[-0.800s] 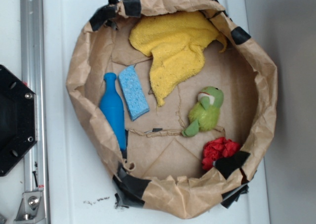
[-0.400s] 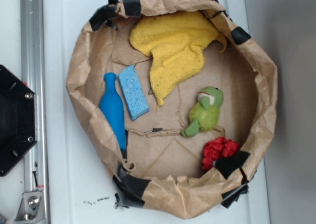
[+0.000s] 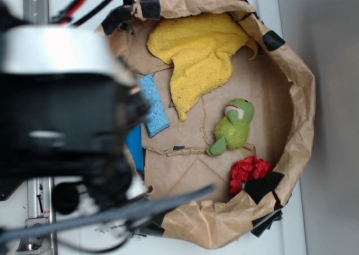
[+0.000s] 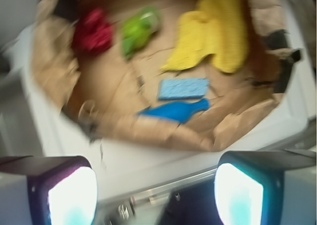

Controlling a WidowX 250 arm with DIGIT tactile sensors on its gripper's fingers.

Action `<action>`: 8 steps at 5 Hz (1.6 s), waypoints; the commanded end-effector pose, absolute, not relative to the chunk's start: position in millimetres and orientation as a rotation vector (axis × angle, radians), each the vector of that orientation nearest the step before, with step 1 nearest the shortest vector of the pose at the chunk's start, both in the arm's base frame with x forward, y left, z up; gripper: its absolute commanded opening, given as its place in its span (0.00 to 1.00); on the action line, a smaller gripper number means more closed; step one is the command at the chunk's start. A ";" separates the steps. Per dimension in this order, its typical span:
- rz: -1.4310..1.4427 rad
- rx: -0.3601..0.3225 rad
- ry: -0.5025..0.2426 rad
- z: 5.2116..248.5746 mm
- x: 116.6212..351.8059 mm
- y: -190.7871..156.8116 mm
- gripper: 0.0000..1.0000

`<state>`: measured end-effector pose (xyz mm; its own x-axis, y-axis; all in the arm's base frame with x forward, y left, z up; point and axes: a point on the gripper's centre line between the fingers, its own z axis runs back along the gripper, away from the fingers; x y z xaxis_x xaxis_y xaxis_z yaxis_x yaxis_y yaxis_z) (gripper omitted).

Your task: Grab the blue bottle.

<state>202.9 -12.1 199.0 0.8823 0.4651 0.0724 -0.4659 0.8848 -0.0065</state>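
Note:
The blue bottle (image 4: pixel 174 111) lies on its side inside the brown paper nest, near its rim, next to the light-blue sponge (image 4: pixel 183 88). In the exterior view only a strip of the bottle (image 3: pixel 134 148) shows beside my blurred arm (image 3: pixel 61 109), which covers the left of the picture. My gripper (image 4: pixel 156 195) is open and empty, its two fingers far apart at the bottom of the wrist view, above the white table edge and metal rail, outside the nest and short of the bottle.
In the paper nest (image 3: pixel 291 75) lie a yellow cloth (image 3: pixel 199 53), a green plush toy (image 3: pixel 234 127), a red crumpled object (image 3: pixel 249 172) and the sponge (image 3: pixel 152 106). The nest's raised wall (image 4: pixel 163 131) stands between gripper and bottle. A metal rail (image 3: pixel 35 2) runs along the left.
My arm has swung into the exterior view from the left and now covers the nest's left edge and most of the bottle. The objects in the nest have not moved.

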 end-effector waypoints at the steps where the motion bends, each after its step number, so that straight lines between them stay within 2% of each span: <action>1: 0.878 0.002 -0.024 113.0 239.8 15.9 1.00; 4: 0.878 0.002 -0.024 113.0 239.8 15.9 1.00; 5: 0.898 0.070 0.070 66.6 198.7 -1.3 1.00; 6: 0.911 0.168 0.146 47.5 161.8 -7.1 1.00; 7: 0.873 0.232 0.188 37.1 151.6 -19.9 1.00; 8: 0.803 0.201 0.128 33.0 165.0 -23.9 1.00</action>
<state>172.3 -30.9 30.5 0.6764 0.7354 -0.0401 -0.7118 0.6668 0.2206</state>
